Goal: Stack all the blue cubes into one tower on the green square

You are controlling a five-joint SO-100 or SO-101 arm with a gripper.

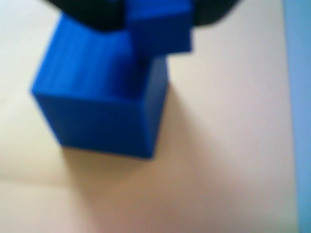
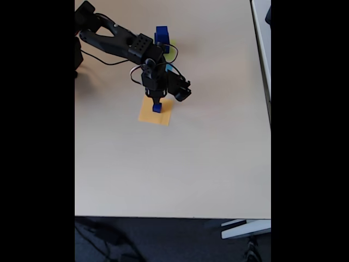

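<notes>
Two blue cubes (image 1: 104, 104) fill my blurred wrist view, the smaller cube (image 1: 160, 29) apparently clamped in my gripper (image 1: 155, 12). My fixed view shows it over the orange square (image 2: 155, 112); another cube (image 2: 162, 35) waits by the green square (image 2: 173, 53).

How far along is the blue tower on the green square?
Early. Done: a blue cube stands at the green square; whether it is a stack is too small to tell. In hand: the gripper is down over the orange square, a small cube at its jaws above a big cube; the grip is blurred. Left: moving both to the green.
</notes>
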